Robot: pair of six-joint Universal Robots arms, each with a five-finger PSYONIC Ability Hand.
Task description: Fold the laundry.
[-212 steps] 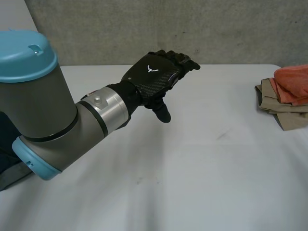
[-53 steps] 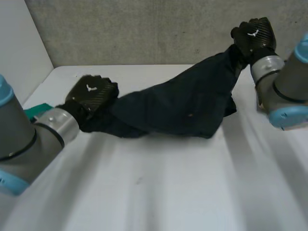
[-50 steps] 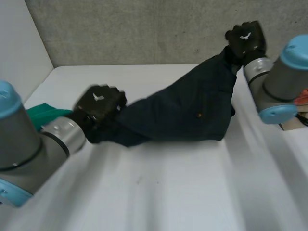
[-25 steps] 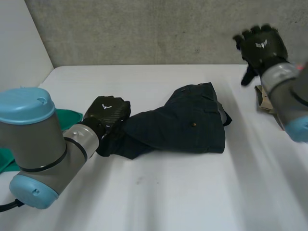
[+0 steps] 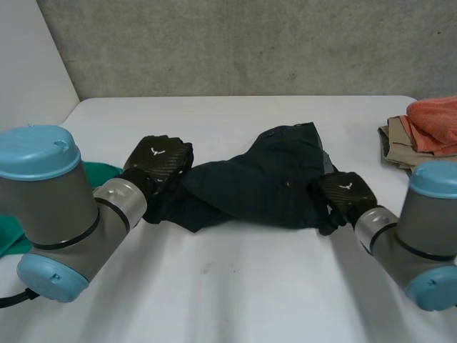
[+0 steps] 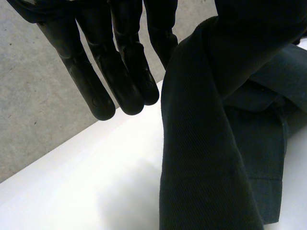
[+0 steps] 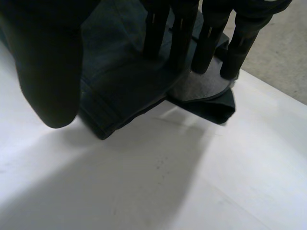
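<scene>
A dark navy garment (image 5: 271,182) lies crumpled across the middle of the white table (image 5: 235,286). My left hand (image 5: 158,161) sits at its left end. In the left wrist view its fingers (image 6: 120,72) point out nearly straight, and a thick fold of the garment (image 6: 206,143) hangs from the hand on the thumb side, pinched there. My right hand (image 5: 343,194) rests at the garment's near right corner, open. In the right wrist view the thumb (image 7: 48,62) stands apart from straight fingers (image 7: 211,43) that reach over the garment's hem (image 7: 124,81).
A green cloth (image 5: 102,174) lies at the table's left edge behind my left arm. A stack of folded tan and orange clothes (image 5: 423,139) sits at the back right. A grey concrete wall (image 5: 250,43) runs behind the table.
My right hand let go of the garment's raised end, which dropped onto the table. The hand then came down to the garment's near right corner. My left hand kept hold of the left end.
</scene>
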